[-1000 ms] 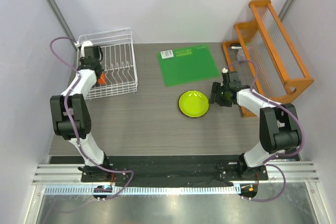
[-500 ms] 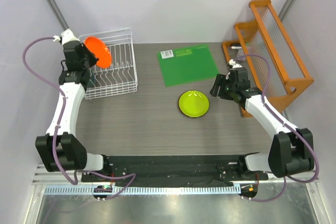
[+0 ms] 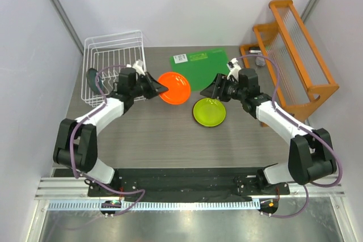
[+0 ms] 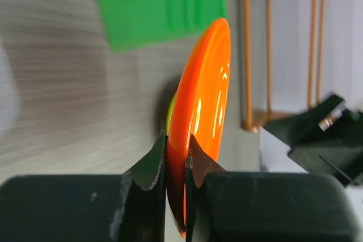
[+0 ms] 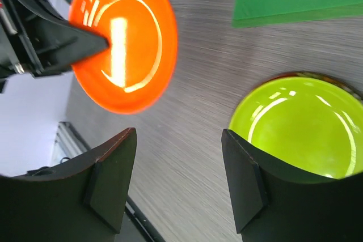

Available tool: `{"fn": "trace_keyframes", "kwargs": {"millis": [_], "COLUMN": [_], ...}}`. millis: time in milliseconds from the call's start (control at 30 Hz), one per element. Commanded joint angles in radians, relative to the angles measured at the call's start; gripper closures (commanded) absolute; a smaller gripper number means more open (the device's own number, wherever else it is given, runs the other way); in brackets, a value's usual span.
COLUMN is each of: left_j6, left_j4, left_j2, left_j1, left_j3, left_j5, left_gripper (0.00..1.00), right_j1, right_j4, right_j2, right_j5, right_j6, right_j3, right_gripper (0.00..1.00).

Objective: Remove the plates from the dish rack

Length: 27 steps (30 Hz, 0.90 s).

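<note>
The orange plate (image 3: 174, 88) is out of the rack (image 3: 113, 49) and over the table (image 3: 159, 134). The left gripper (image 3: 160, 88) pinches it by the rim, with one jaw on each face. From above, the plate's far edge overlaps the near-left corner of the mat (image 3: 203, 69). The lime plate (image 3: 209, 111) lies just to its right on the table, apart from it. The right gripper (image 3: 214, 92) hangs over the lime plate's far-left edge with its jaws wide and nothing between them, facing the orange plate. A wooden rack (image 3: 295, 55) stands at the far right.

The left wrist view shows the orange plate edge-on, with most of the lime plate hidden behind it. The orange plate is held clear of the table. A dark plate (image 3: 92, 76) shows at the rack's left side, partly behind wires and cable.
</note>
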Motion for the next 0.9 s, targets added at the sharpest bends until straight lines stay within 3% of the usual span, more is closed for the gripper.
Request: {"fn": "trace_keyframes", "kwargs": {"millis": [0,400,467,500,667,767,800,833,867], "left_j6": [-0.097,-0.110,-0.113,-0.116,-0.120,-0.120,-0.117,-0.111,-0.091], "left_j4": [0.243,0.326,0.338,0.346,0.369,0.373,0.366,0.358,0.346], "left_j2": [-0.009,0.024,0.024,0.027,0.042,0.050,0.048,0.047,0.044], "left_j1": [-0.063,-0.169,-0.177,-0.180,-0.192,-0.194,-0.194,-0.194,-0.194], "left_j3": [-0.016,-0.064,-0.079,-0.082,-0.081,-0.081,-0.082,-0.081,-0.075], "left_j5": [0.095,0.094,0.091,0.091,0.106,0.108,0.105,0.094,0.083], "left_gripper": [1.00,1.00,1.00,1.00,1.00,1.00,0.95,0.66,0.55], "right_j1": [0.013,0.016,0.017,0.017,0.017,0.008,0.005,-0.001,-0.022], "right_j4": [0.174,0.300,0.302,0.303,0.317,0.218,0.196,0.176,0.129], "right_j2": [0.032,0.127,0.135,0.140,0.146,0.123,0.099,0.088,0.072], "right_j5": [-0.097,-0.145,-0.148,-0.146,-0.163,-0.105,-0.085,-0.068,-0.024], "right_j6": [0.096,0.153,0.148,0.148,0.142,0.095,0.061,0.049,0.041], "right_j3": [0.014,-0.018,-0.018,-0.020,-0.038,-0.032,-0.032,-0.033,-0.035], "right_gripper": [0.33,0.36,0.44,0.54,0.87,0.99,0.99,0.99,0.99]}}
